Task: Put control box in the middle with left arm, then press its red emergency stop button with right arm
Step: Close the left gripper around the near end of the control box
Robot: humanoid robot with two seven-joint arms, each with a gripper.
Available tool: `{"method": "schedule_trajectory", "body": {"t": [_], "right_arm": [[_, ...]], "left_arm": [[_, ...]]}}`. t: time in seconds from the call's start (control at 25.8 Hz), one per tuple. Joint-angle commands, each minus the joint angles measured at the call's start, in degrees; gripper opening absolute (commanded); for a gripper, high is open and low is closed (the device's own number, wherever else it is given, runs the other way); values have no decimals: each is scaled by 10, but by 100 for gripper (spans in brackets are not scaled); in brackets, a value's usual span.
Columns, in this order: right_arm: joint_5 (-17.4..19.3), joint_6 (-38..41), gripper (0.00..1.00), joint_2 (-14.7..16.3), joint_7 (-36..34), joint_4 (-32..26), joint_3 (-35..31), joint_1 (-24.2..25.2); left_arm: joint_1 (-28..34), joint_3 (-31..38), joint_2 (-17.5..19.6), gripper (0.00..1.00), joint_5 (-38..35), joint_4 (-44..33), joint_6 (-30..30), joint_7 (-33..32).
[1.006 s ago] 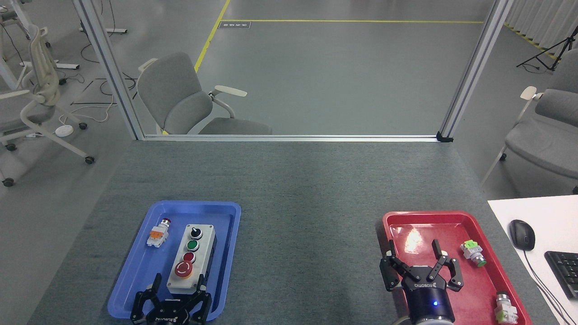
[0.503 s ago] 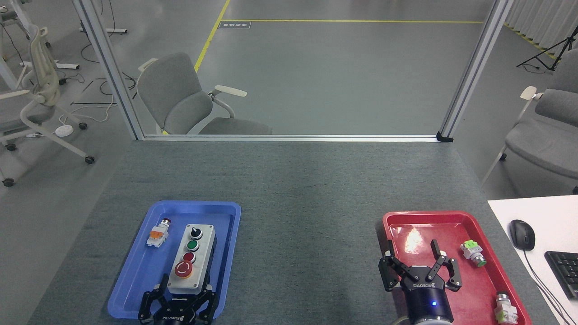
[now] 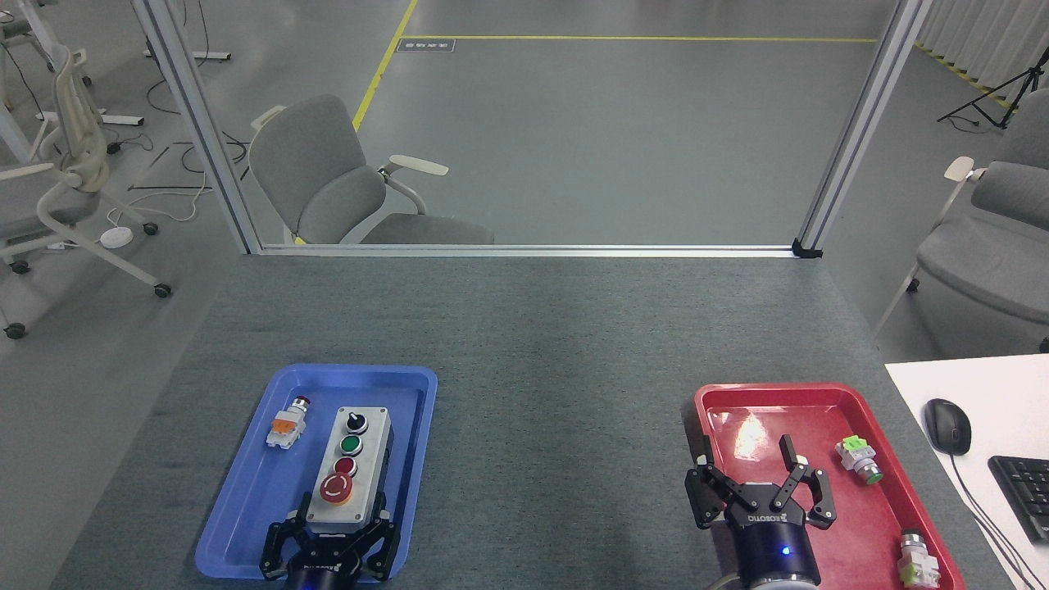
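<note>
Here the control box lies flat in the blue tray, its face up, right of the tray's centre. Its long axis runs from the near edge of the table toward the far edge, leaning slightly right at the far end. The black knob is at the far end, then the green button, the small red button, and the red emergency stop button nearest the robot.

The left gripper comes up from the bottom edge and sits at the box's near end, its fingers spread apart with one on each side of that end. Whether the fingers touch the box I cannot tell, and nothing is lifted.

A small white-and-orange push-button part lies in the same tray, left of the box and apart from it.

The middle of the grey-green tabletop lies bare between the two trays.

The right gripper hangs over the near left part of the red tray, fingers wide apart and holding nothing. Two small switch parts lie in that tray to its right. A mouse and keyboard sit on a white desk further right.
</note>
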State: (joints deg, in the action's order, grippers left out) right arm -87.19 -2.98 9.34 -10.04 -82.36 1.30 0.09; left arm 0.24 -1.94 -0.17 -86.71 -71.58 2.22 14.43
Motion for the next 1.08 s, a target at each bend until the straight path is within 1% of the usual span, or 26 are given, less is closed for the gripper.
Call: {"method": "schedule_trajectory", "body": {"t": [0.0,0.19,0.93,0.97,1.04], "right_arm": [[0,0,97,-1,2,0,0,0],[0,0,97,-2,2,0,0,0],[0,0,97,-1,3,5,-1,0],[0,0,97,-1,3,5,-1,0],[0,0,97,-1,3,6,-1,-1]], "left_arm": [[-6,0,0,99,1,17,1,4],[-17,1,0,99,1,32,1,5],[-24,2,8,98,6,34,2,0],[-24,2,8,98,5,36,2,-1],[-25,2,9,92,5,42,1,-1]]}}
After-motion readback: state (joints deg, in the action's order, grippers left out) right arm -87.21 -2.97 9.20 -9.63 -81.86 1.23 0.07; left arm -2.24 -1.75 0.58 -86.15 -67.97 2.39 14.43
